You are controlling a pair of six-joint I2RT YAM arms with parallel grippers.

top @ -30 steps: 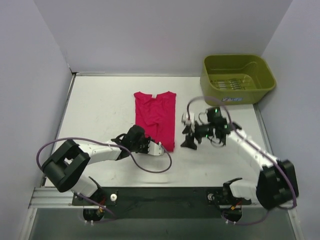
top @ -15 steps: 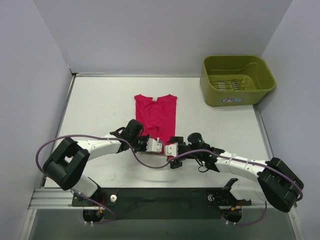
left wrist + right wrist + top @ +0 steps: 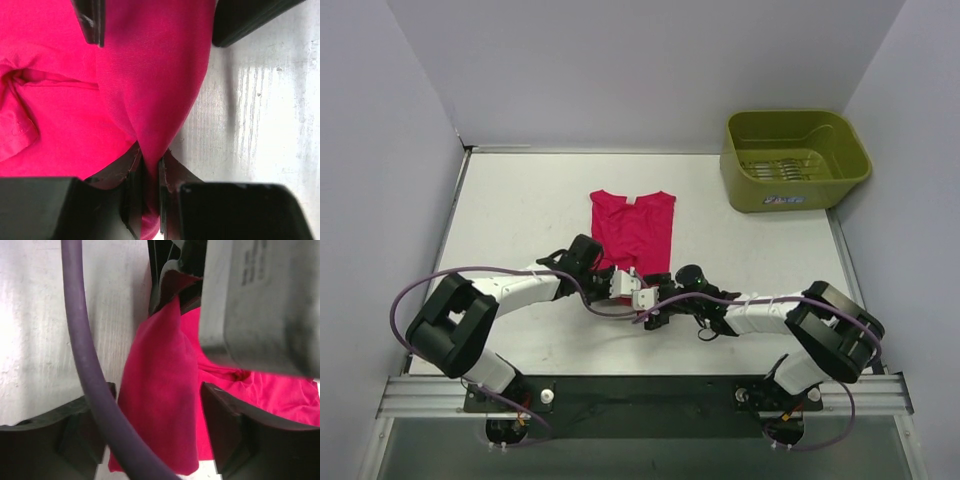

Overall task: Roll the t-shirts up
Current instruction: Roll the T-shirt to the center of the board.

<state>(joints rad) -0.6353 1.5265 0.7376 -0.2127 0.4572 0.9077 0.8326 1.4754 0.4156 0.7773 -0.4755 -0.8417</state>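
A magenta-red t-shirt lies flat on the white table, folded narrow, collar towards the back. My left gripper is at its near hem. In the left wrist view it is shut on a raised fold of the fabric. My right gripper faces it from the near right. In the right wrist view its jaws stand open on either side of that same fold, not pinching it. The right gripper's fingers show at the top of the left wrist view.
An olive-green plastic tub stands at the back right corner. A purple cable crosses the right wrist view in front of the jaws and runs along the right arm. Grey walls close in the table on three sides.
My right arm has swung from the shirt's right side down to its near hem, ending close against the left gripper. The left gripper kept its hold and shifted slightly.
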